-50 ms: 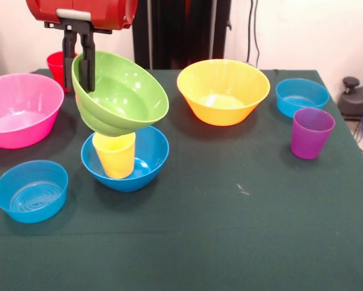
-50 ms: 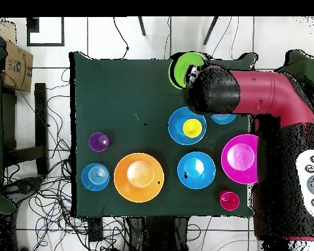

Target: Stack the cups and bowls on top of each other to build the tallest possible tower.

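Lime-green plastic shows in the front view: the claw [image 1: 79,60] grips the rim of the green bowl [image 1: 122,94] between its two black fingers, holding it tilted high in the air, nearer the front camera than the yellow cup [image 1: 115,154], which stands upright in a deep blue bowl [image 1: 145,159] on the bench [image 1: 229,218], with the purple cup [image 1: 311,132] well apart. Overhead, the arm [image 2: 258,91] hides the claw, yet a second deep blue bowl [image 2: 196,170], unseen from the front, shows between the yellow-orange bowl [image 2: 139,177] and pink bowl [image 2: 240,159].
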Controlling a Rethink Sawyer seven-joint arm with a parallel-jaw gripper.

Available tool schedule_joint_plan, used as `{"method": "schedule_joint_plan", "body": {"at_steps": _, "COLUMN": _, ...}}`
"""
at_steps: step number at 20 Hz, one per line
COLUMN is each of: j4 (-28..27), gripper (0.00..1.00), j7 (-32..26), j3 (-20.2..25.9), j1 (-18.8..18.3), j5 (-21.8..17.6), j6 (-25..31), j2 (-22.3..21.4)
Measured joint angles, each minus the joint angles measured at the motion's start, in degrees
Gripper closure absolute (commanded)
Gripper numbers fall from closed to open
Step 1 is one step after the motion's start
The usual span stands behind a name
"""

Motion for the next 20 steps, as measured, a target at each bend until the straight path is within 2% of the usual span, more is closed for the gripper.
{"method": "schedule_joint_plan", "body": {"at_steps": 12, "j4": 0.1, "gripper": 1.0, "j7": 0.0, "j3": -1.2, "j1": 2.5, "j5": 0.2, "j6": 0.0, "j2": -0.2}}
{"method": "schedule_joint_plan", "body": {"at_steps": 20, "j4": 1.0, "gripper": 1.0, "j7": 0.0, "j3": -2.2, "j1": 2.7, "j5": 0.2, "j6": -0.4, "j2": -0.1}}
